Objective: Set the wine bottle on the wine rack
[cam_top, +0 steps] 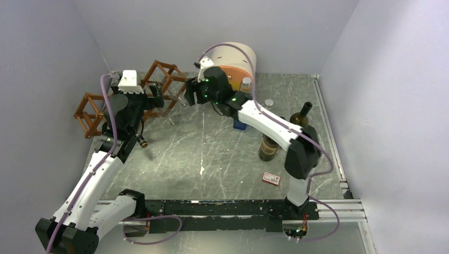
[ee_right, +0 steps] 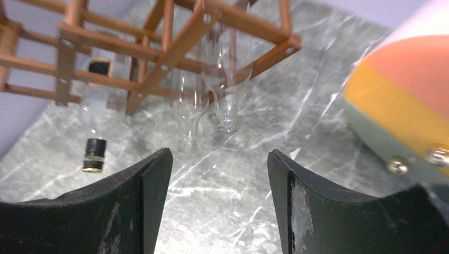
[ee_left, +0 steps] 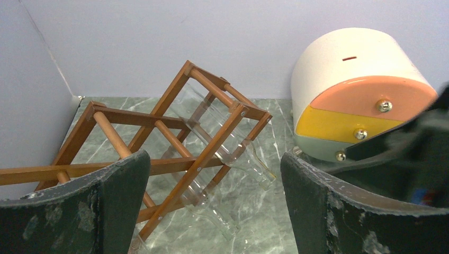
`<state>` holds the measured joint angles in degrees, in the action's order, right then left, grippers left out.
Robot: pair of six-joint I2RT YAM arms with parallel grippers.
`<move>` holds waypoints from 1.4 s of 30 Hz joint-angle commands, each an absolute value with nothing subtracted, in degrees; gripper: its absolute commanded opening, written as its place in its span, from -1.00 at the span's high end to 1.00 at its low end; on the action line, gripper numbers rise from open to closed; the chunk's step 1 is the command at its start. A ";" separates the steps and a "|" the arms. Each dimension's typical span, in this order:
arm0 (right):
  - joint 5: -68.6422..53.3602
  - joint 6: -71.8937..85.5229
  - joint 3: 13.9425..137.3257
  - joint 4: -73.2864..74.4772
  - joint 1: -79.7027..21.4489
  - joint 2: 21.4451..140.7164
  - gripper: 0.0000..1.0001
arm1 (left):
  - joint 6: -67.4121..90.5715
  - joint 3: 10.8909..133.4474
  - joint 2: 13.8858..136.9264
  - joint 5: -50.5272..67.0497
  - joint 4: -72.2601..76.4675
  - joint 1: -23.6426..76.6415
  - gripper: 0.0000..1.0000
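Wine rack (ee_left: pixel 212 147) has clear bottles (ee_right: pixel 227 100) in its cells, necks sticking out. Left claw (ee_left: pixel 214 159) wide, empty. Right claw (ee_right: pixel 219 153) parted, empty.

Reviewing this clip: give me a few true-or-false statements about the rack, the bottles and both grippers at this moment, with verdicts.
1. Clear bottles lie in the wooden rack. True.
2. The right gripper is clamped on a bottle neck. False: its jaws are open and empty, and the necks lie beyond them.
3. The left gripper is open and empty. True.
4. The round cabinet has blue drawers. False: they are orange and yellow.
5. A dark bottle stands on the table. True.
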<state>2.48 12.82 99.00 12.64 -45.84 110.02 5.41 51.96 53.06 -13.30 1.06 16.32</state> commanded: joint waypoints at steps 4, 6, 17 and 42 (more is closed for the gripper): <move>14.52 13.95 88.32 9.31 -45.68 90.74 -0.41 | 6.28 49.99 49.80 -6.62 5.43 15.72 -0.93; 18.38 14.56 86.41 10.21 -45.64 86.77 -0.40 | 5.63 49.65 49.01 -2.42 5.94 15.73 -0.93; 41.23 19.54 86.28 23.27 -45.68 77.81 -0.77 | 4.55 47.41 44.94 15.47 9.88 15.72 -0.93; 47.09 30.46 84.47 26.63 -40.79 89.41 -0.79 | 7.21 46.01 44.89 18.15 12.36 15.73 -0.93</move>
